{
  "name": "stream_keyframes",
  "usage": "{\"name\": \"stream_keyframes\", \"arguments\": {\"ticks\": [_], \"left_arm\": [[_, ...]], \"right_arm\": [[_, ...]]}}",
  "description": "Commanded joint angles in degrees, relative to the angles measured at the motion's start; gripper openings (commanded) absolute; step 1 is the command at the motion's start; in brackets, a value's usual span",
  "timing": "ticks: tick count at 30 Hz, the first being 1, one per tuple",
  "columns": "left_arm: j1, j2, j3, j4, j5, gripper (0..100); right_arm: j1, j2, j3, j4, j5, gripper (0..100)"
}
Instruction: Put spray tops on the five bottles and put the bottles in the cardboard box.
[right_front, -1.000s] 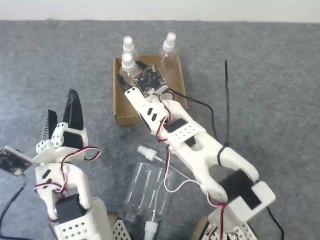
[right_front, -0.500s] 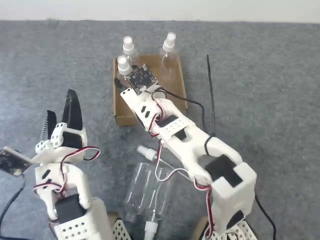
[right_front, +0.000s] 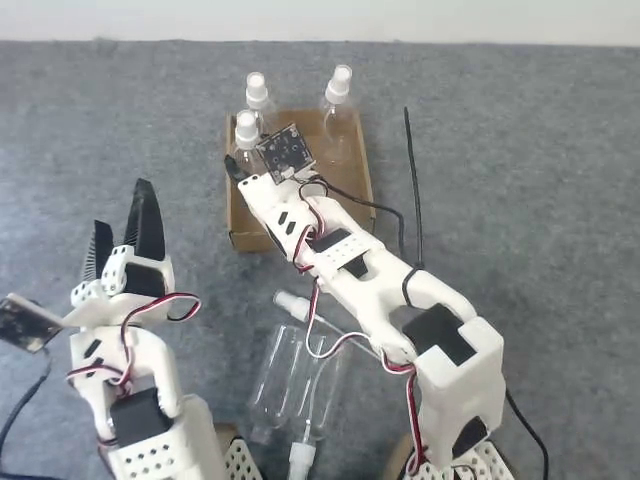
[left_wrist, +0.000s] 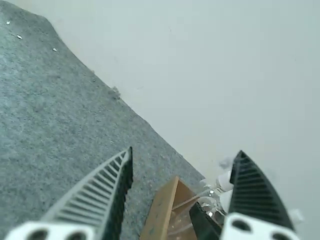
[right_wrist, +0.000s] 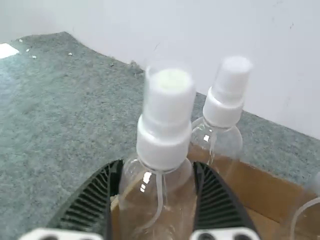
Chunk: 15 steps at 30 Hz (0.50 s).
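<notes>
The right claw (right_wrist: 156, 172) is closed around 1 capped bottle (right_wrist: 159, 200), held upright at the wall of the cardboard box (right_front: 364, 190) nearer the left arm. 2 further capped bottles (right_front: 340, 88) stand along the box's far side. The left claw (right_front: 125, 225) is wide open, empty, raised above the tabletop (right_front: 520, 150). 2 uncapped bottles (right_front: 280, 372) lie between the arm bases.

3 capped bottles (right_front: 338, 118) upright at the cardboard box (right_front: 243, 215); 2 uncapped bottles (right_front: 275, 375) lie nearby.

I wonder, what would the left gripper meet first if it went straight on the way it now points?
Probably the white wall beyond the table, though depth is unclear.
</notes>
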Motion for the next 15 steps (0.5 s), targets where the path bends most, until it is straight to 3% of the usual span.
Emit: {"name": "stream_keyframes", "arguments": {"ticks": [1, 15], "left_arm": [[0.0, -0.8, -1.5, -1.9, 0.4, 30], [0.0, -0.8, -1.5, -1.9, 0.4, 30]], "right_arm": [[-0.5, -1.3, -4.2, -0.3, -0.1, 0.6], [-0.2, 4.3, -5.4, -6.3, 0.4, 0.6]]}}
